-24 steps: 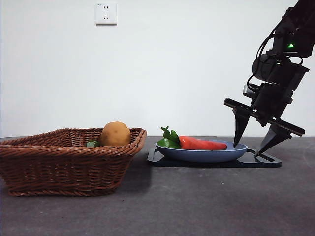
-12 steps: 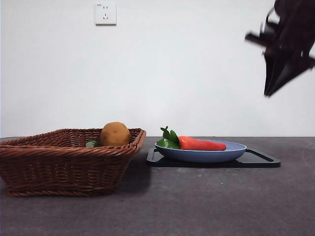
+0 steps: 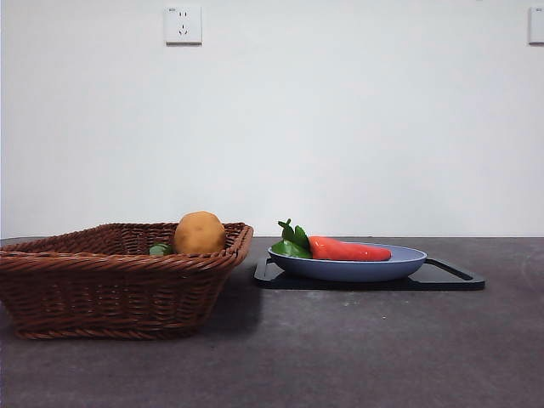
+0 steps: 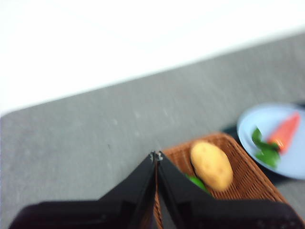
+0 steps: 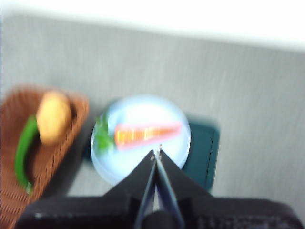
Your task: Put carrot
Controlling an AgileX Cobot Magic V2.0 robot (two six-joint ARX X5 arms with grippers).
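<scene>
Carrot (image 3: 350,250) lying flat on plate (image 3: 408,257), leaves toward basket (image 3: 119,289), nothing holding it. Further left: potato (image 3: 200,233) in basket. Left gripper (image 4: 157,155) pinched closed above basket, right gripper (image 5: 157,152) closed too, up over plate. Looks done; only risk maybe rolling off if plate bumped.

Count, all views: one carrot (image 3: 349,249) with one green leaf tuft (image 3: 291,240); one blue plate (image 3: 408,260); one black tray (image 3: 455,276); one wicker basket (image 3: 110,285); one potato (image 3: 200,232); one long green vegetable (image 5: 22,153). Two wall outlets: one (image 3: 183,24), one partly cut off at the frame's 2 o'clock (image 3: 536,24). Two grippers: left gripper (image 4: 156,156), right gripper (image 5: 157,153).
</scene>
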